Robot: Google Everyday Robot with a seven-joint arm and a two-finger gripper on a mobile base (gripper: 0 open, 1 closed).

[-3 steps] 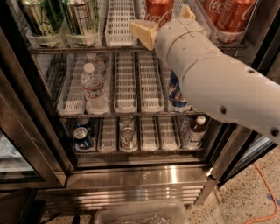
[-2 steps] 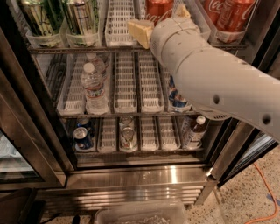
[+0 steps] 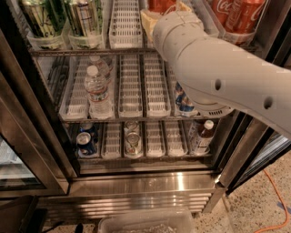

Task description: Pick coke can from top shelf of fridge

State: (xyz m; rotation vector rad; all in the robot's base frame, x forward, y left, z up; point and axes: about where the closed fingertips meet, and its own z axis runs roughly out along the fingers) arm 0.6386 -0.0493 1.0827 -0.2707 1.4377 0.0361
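The fridge (image 3: 145, 186) stands open in front of me. On its top shelf (image 3: 91, 51), a red coke can (image 3: 159, 4) stands in a white lane tray at the top edge of the view, mostly hidden by my arm. My gripper (image 3: 164, 10) is at that can, its cream parts on either side of it. My white arm (image 3: 218, 77) reaches in from the right. More red coke cans (image 3: 236, 14) stand in the lane to the right.
Tall green-and-silver cans (image 3: 43, 20) fill the top shelf's left lanes. A water bottle (image 3: 97, 91) stands on the middle shelf. Blue cans (image 3: 86, 143), a silver can (image 3: 132, 141) and a brown bottle (image 3: 204, 136) are on the lower shelf. A clear bin (image 3: 145, 223) sits below.
My arm has shifted to the left and reached further into the top shelf, so the gripper now sits at the left coke can. The cans and bottles have not moved.
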